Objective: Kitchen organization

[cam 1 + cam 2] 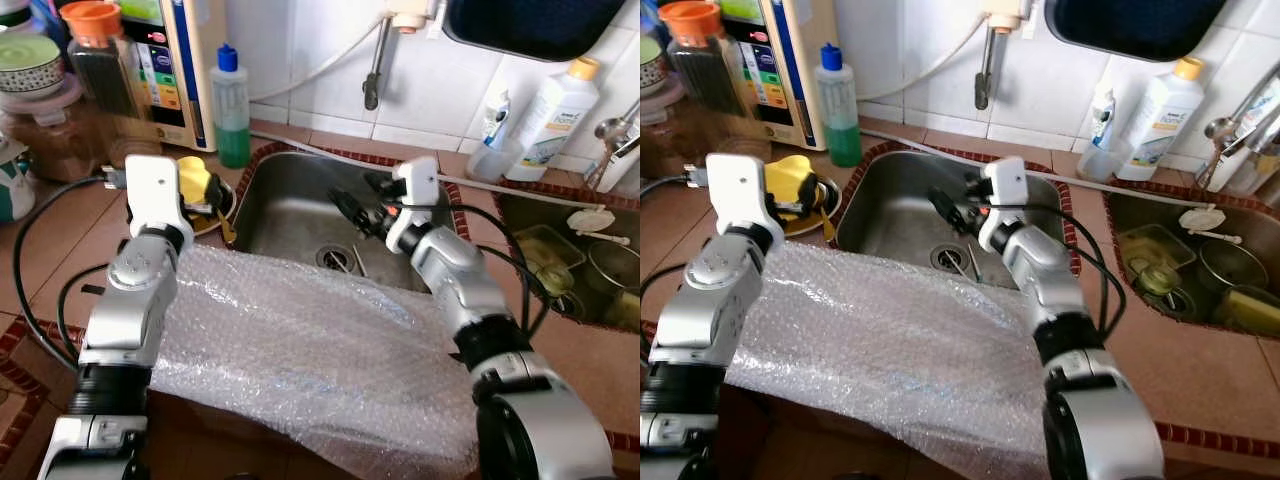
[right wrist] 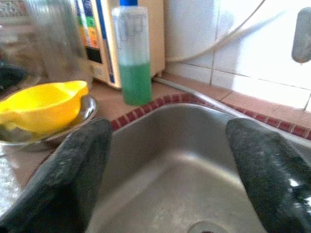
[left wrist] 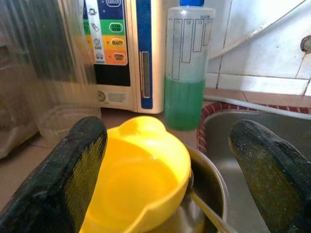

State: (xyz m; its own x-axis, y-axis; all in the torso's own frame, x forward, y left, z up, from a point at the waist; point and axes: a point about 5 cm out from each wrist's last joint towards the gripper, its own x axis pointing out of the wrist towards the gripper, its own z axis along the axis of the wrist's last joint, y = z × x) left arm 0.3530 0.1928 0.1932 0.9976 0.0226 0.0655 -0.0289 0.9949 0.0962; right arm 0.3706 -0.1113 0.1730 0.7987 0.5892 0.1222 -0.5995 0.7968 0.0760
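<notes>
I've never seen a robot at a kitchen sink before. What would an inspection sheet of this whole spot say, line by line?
Surface: brown tiled counter; clear bubble wrap sheet draped over its front edge.
Job's things: yellow plastic bowl sitting in a steel bowl left of the steel sink.
Clutter: green liquid bottle with blue cap; white bottle with orange cap; orange-lidded jar; dishes in the second basin.
Grippers: left gripper open, at the yellow bowl; right gripper open over the sink.
Cables: black cables along both arms.
Surroundings: white tiled wall.
</notes>
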